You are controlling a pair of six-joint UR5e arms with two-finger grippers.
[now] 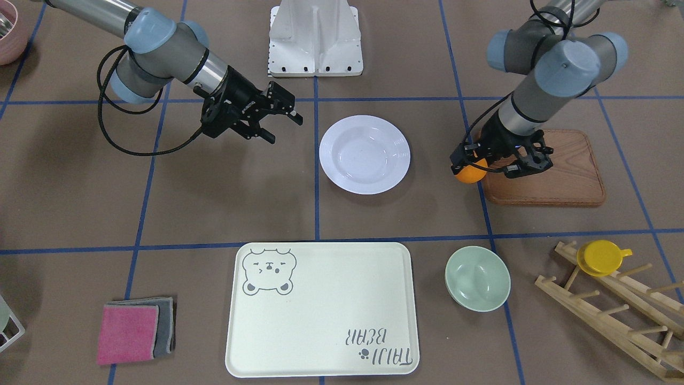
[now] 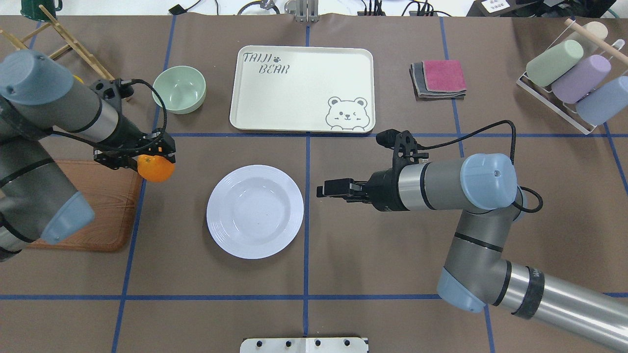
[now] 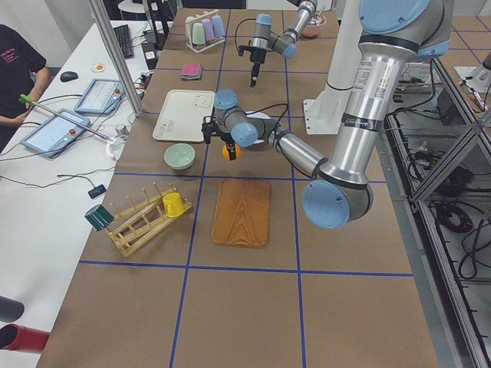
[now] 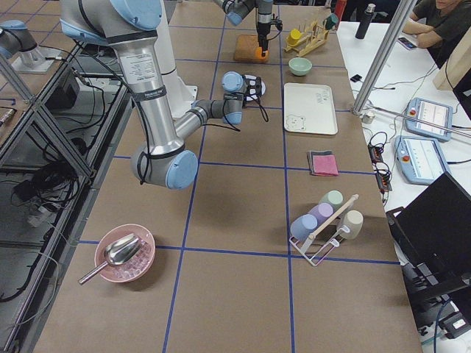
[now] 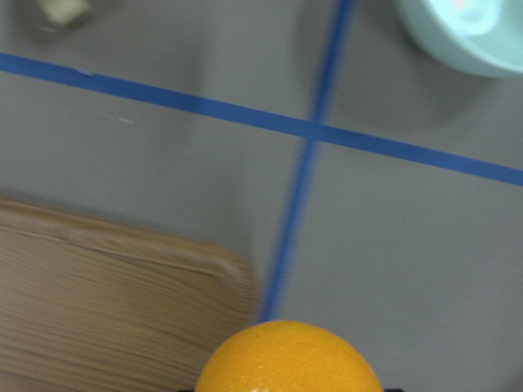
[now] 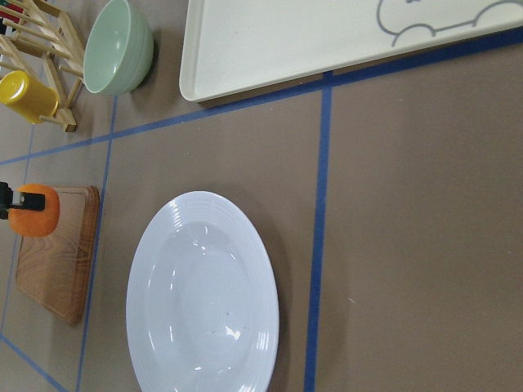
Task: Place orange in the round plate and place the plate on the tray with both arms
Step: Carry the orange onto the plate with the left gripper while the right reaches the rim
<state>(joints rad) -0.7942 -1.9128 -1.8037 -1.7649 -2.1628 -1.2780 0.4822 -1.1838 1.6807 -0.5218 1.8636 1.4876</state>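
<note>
Towards the desk's left end, the left pincer (image 2: 154, 162) is clamped on the orange (image 2: 156, 170) and holds it in the air, just off the corner of the wooden board (image 2: 98, 206) and well short of the round plate (image 2: 254, 211). The wrist view shows only the top of the fruit, so I can't say how squarely the fingers sit on it.

The job in hand looks like carrying the orange across. I'd want it taken right over the plate's sunken centre, lowered until it nearly touches, and only then released. An orange dropped on the sloped rim would likely roll off.

The plate lies empty in the middle of the desk. Beside it on the right, the right pincer (image 1: 283, 130) waits with its fingers spread and nothing in them, and it should hold clear for now. The tray (image 2: 304, 93) lies by the desk's far edge, bare.
</note>
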